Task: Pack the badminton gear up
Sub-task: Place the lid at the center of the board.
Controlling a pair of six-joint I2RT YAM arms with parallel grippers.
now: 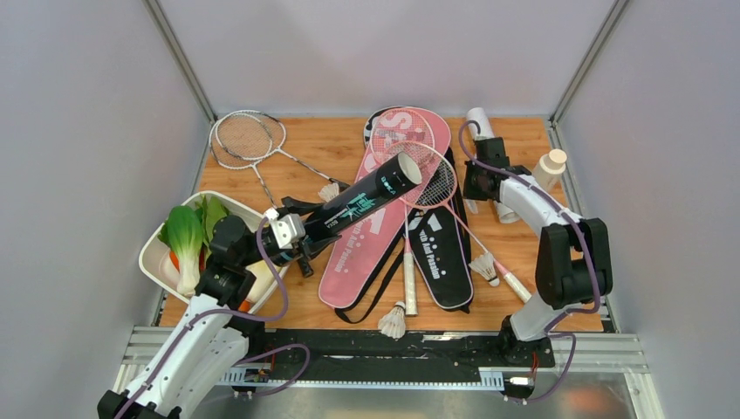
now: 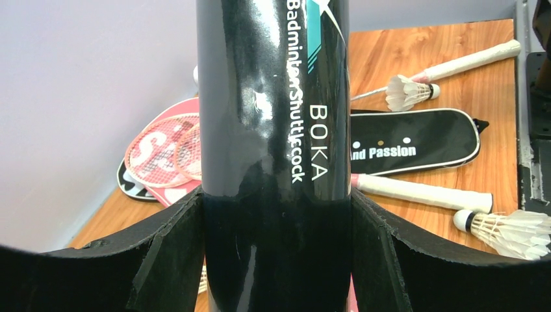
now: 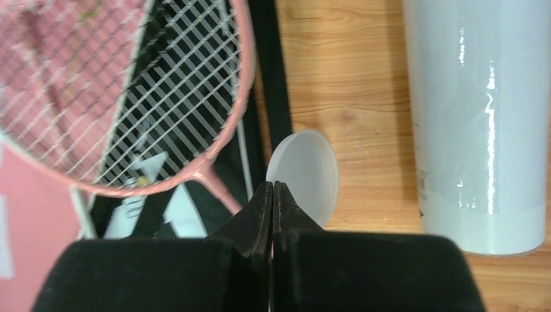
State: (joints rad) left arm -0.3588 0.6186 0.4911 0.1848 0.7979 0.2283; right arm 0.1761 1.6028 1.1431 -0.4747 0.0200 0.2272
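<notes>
left claw (image 2: 276, 218) is clamped on the black tube (image 1: 366, 197), tilted up over the pink bag (image 1: 362, 255), right claw (image 3: 273, 190) is pinched shut on the rim of a white lid (image 3: 313, 168)

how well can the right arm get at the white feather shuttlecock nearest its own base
Probably yes: the white feather shuttlecock lies uncovered on the wooden table. The right hand is shut, though, so it would have to open and pull back toward its base.
</notes>
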